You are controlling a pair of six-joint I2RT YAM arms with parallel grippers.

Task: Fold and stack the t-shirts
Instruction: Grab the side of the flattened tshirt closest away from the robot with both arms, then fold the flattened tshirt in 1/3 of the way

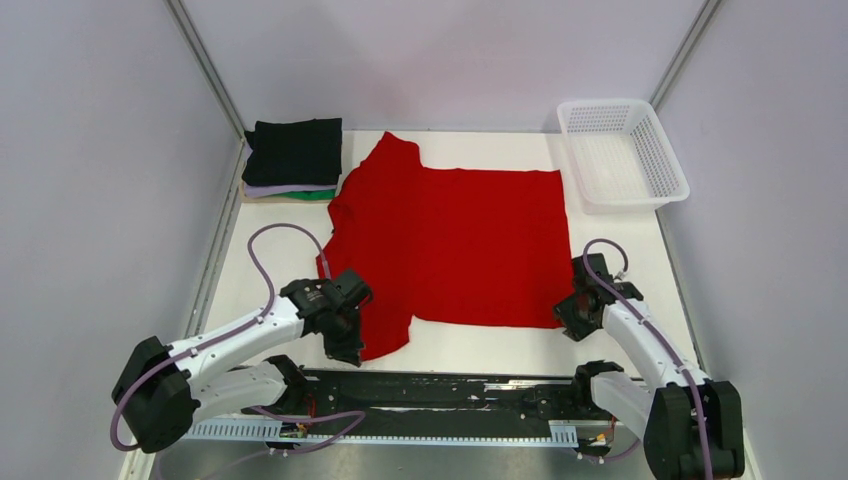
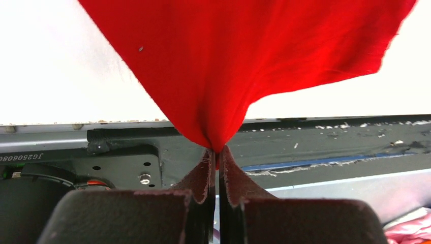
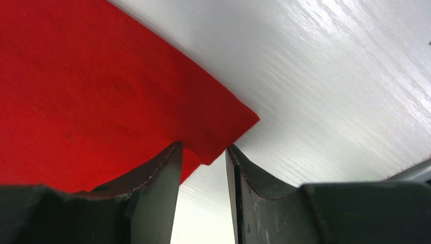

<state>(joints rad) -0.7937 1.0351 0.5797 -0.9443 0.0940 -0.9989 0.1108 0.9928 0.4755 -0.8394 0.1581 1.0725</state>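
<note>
- One white table (image 1: 480, 338) filled most of the overhead view, with both arms based at its near edge.
- One red t-shirt (image 1: 455, 245) lay spread mid-table, turned sideways – sleeves toward the left, straight hem toward the right. It was mostly flat, with the near-left sleeve raised.
- A white mesh basket (image 1: 668, 160) sat at the far-right corner, just beyond the shirt's far hem corner and apart from it.
- Three folded tees were stacked at the far-left corner, just beside the red shirt's far sleeve: black (image 1: 295, 150) on top, then pale lilac (image 1: 265, 188), with a green (image 1: 318, 194) edge showing beneath.
- The left gripper (image 1: 345, 345) was at the near-left sleeve. Its wrist view showed the jaws pressed together on the red cloth (image 2: 244, 61), which gathered to a point at the fingertips (image 2: 209, 168) and fanned out from there.
- The right gripper (image 1: 578, 312) was at the near-right hem corner. Its wrist view showed the fingers (image 3: 162, 173) narrowly parted, with bare table visible between them. The shirt's corner (image 3: 76, 101) lay flat and reached into the gap by the left-hand finger – not clamped.
</note>
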